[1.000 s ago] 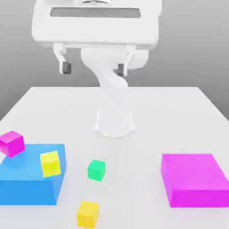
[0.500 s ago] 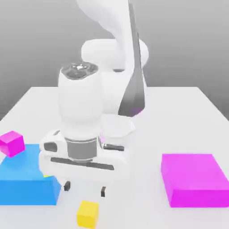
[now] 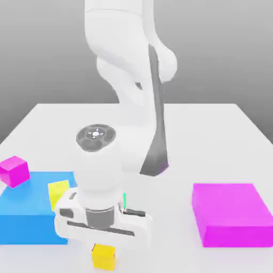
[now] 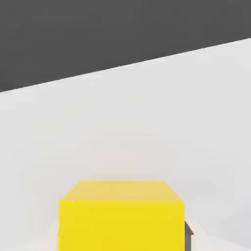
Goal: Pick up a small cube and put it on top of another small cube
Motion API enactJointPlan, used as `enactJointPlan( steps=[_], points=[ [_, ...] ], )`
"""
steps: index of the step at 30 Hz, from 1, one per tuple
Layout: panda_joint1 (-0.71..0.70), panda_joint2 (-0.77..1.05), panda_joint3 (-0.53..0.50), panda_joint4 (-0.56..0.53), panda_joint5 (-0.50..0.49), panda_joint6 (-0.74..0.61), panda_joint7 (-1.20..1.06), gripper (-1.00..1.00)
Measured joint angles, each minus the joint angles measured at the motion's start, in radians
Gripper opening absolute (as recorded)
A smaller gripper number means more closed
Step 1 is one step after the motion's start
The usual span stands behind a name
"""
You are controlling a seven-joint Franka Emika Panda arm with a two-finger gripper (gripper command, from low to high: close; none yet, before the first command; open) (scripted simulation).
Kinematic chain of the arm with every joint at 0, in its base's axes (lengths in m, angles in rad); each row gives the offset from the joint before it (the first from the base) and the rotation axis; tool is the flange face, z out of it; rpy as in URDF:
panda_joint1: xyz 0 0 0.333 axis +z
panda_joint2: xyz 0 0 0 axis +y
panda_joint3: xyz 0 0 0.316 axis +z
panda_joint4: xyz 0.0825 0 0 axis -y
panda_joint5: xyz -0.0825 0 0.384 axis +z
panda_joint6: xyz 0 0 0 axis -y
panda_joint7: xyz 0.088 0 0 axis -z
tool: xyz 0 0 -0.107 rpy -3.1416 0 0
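Observation:
A small yellow cube [image 3: 104, 257] lies on the white table near its front edge, and the hand view sees it close up [image 4: 122, 215]. My gripper [image 3: 103, 246] is lowered directly over this cube, the hand's body covering its top. A second small yellow cube [image 3: 58, 193] rests on the blue block [image 3: 26, 213]. Behind my hand, a thin sliver of the small green cube [image 3: 124, 201] peeks out. A small magenta cube [image 3: 14, 170] sits at the blue block's far corner on the exterior view's left.
A large flat magenta block [image 3: 232, 213] lies on the exterior view's right. The arm's base and links [image 3: 136, 106] rise over the table's middle. The white table [image 3: 213, 133] stretches back behind them.
The hand has come down and toward the front, from high above the table to sitting low over the front yellow cube. It now covers most of the green cube.

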Motion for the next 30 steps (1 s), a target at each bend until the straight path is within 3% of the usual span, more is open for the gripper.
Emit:
enactJointPlan(
  steps=[4, 18, 28, 29, 30],
  points=[
    [-0.001, -0.128, -0.007, -0.057, -0.006, -0.037, 0.012, -1.00],
    [-0.047, -0.618, -0.021, -0.514, -0.074, -0.068, 0.116, -1.00],
    [-0.021, -0.340, -0.033, -0.542, -0.024, 0.202, 0.086, -1.00],
    [-0.023, -0.316, -0.034, -0.541, -0.017, 0.224, 0.081, 1.00],
    [-0.023, -0.316, -0.034, -0.541, -0.017, 0.224, 0.081, 1.00]
  ],
)
